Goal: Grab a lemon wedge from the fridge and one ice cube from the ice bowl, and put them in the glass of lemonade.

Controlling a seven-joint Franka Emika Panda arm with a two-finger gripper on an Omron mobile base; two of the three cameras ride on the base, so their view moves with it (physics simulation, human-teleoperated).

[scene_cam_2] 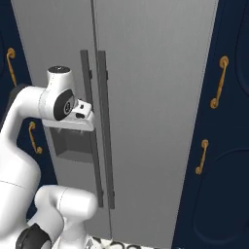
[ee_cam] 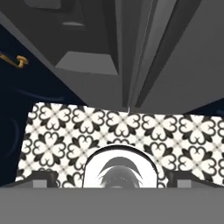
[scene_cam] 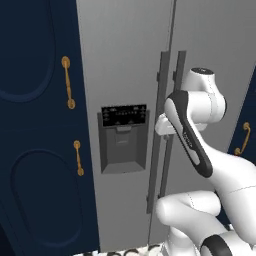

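The fridge (scene_cam: 125, 60) fills the middle of both base views, tall and light grey, with both doors closed. Its black dispenser panel (scene_cam: 123, 116) and recess are in the left door. Two dark vertical handles (scene_cam_2: 99, 121) run side by side along the door seam. My gripper (scene_cam: 166, 131) hangs close in front of these handles at dispenser height, pointing down. In the hand view my gripper (ee_cam: 111, 179) is open, its fingertips (ee_cam: 41, 178) far apart with nothing between them. The lemon wedge, ice cube, ice bowl and glass of lemonade are out of view.
Navy cabinets (scene_cam: 35, 125) with gold handles (scene_cam: 68, 82) flank the fridge (scene_cam_2: 155, 97) on both sides. Black-and-white patterned floor tiles (ee_cam: 61, 127) lie below the doors. My own arm (scene_cam: 195, 145) stands between the base and the fridge.
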